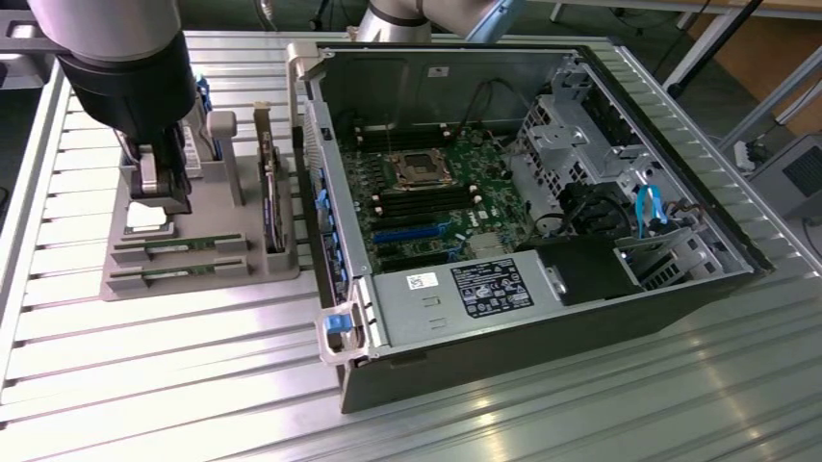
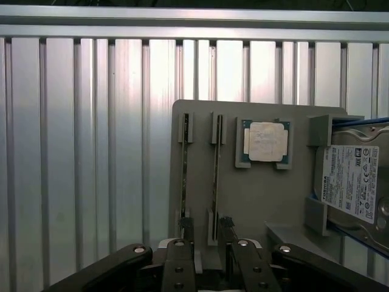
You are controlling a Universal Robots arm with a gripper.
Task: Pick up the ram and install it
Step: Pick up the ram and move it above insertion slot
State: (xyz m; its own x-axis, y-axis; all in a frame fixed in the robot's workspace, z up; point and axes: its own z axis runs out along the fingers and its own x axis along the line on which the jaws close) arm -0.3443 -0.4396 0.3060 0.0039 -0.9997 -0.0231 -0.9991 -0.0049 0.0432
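Exterior view: the fingers (image 1: 165,188) hang over the grey tray (image 1: 276,265), near the open computer case (image 1: 514,371), with bare table (image 1: 154,366) in front.

Wrist view: the fingers (image 2: 226,226) are spread open either side of the ram (image 2: 216,164), which stands on edge in its tray (image 2: 255,201) slot. A second stick (image 2: 185,164) is just beside it, by the tray's edge.

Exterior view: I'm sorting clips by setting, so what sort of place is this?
Probably a robotics lab or workshop set up for computer assembly: an open computer case lies on a ribbed metal table, a grey tray beside it holds ram sticks, and a robot arm hangs over the tray.
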